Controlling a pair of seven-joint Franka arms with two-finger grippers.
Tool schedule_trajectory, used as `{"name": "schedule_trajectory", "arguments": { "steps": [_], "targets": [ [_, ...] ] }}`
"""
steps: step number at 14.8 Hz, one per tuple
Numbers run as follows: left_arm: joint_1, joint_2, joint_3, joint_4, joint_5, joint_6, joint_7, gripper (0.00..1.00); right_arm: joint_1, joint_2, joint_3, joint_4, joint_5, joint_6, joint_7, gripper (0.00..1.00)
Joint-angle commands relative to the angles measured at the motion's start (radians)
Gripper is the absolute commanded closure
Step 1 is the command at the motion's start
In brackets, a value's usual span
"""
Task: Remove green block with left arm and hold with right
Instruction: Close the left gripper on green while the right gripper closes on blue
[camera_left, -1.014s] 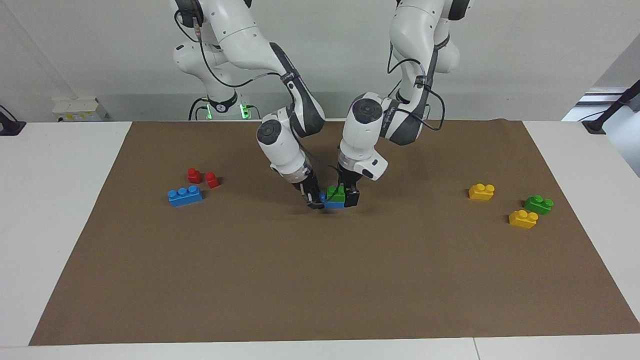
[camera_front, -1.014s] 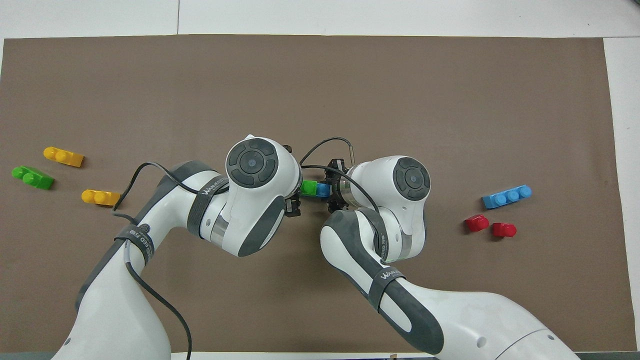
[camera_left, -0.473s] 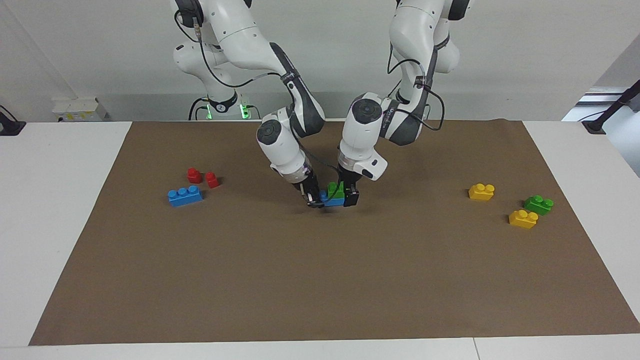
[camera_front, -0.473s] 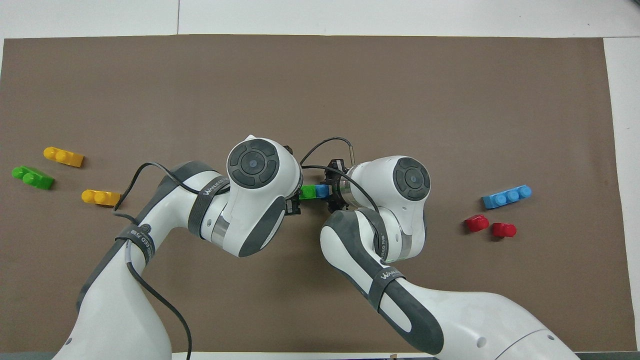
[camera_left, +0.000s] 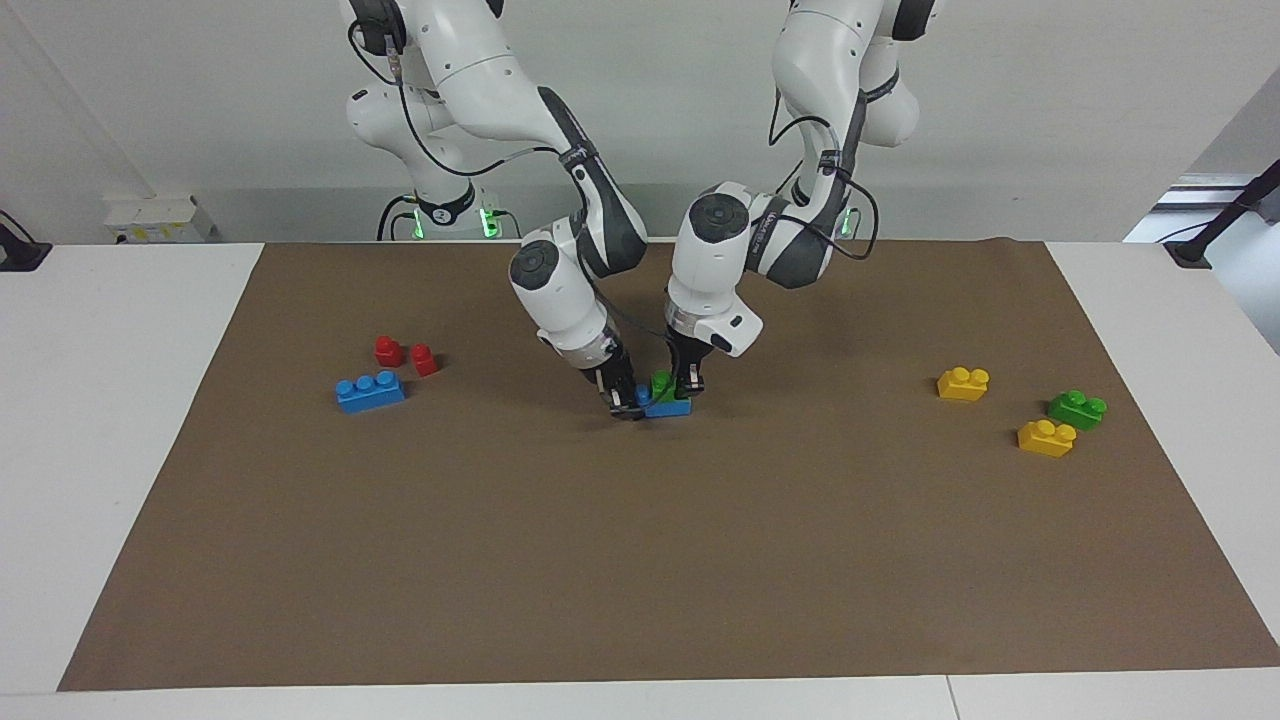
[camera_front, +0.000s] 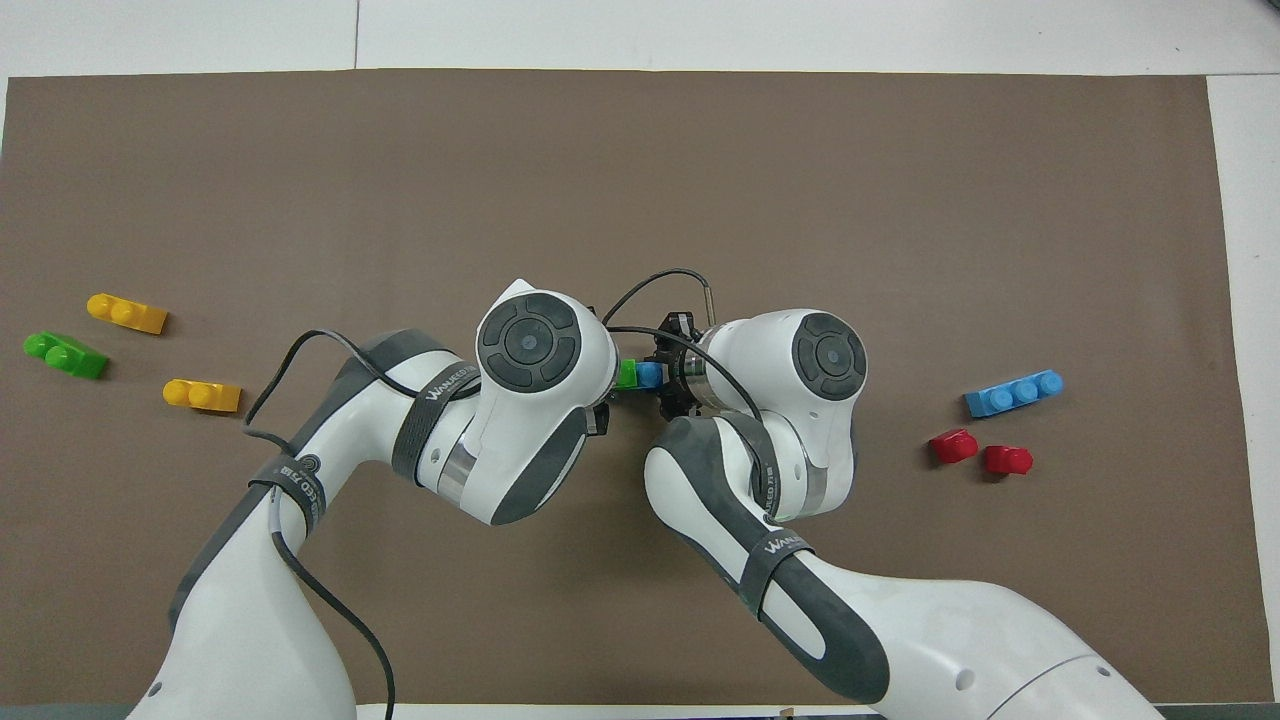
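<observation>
The bright green block (camera_left: 661, 385) sits stacked on a short blue brick (camera_left: 668, 407) at the middle of the brown mat (camera_left: 640, 560). My left gripper (camera_left: 684, 386) comes down from above and is shut on the green block. My right gripper (camera_left: 626, 402), with its cable loop, is shut on the blue brick's end toward the right arm's side. In the overhead view only a sliver of the green block (camera_front: 627, 373) and the blue brick (camera_front: 650, 375) shows between the two wrists, and my left gripper is hidden under its own wrist.
A blue three-stud brick (camera_left: 370, 391) and two red pieces (camera_left: 388, 350) lie toward the right arm's end. Two yellow bricks (camera_left: 963, 383) (camera_left: 1046, 437) and a darker green brick (camera_left: 1077, 408) lie toward the left arm's end.
My left gripper has shifted toward the right gripper and closed in on the green block; less of the green shows from above. The right gripper has barely moved.
</observation>
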Motion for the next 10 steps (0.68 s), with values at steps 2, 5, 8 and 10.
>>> {"name": "schedule_trajectory", "arguments": {
  "steps": [2, 5, 8, 10],
  "targets": [
    [-0.001, -0.005, 0.013, -0.004, 0.021, 0.031, -0.014, 1.0, 0.002, 0.004, 0.008, -0.005, 0.035, 0.004, -0.041, 1.0],
    [0.011, -0.052, 0.013, -0.004, 0.021, -0.015, -0.003, 1.0, -0.001, 0.004, 0.006, -0.005, 0.035, 0.0, -0.041, 1.0],
    [0.033, -0.113, 0.017, -0.001, 0.021, -0.098, 0.009, 1.0, -0.007, 0.002, 0.006, 0.004, 0.033, -0.005, -0.043, 1.0],
    [0.037, -0.153, 0.02, 0.002, 0.021, -0.136, 0.014, 1.0, -0.024, -0.007, 0.006, 0.018, 0.033, -0.028, -0.044, 1.0]
  ]
}}
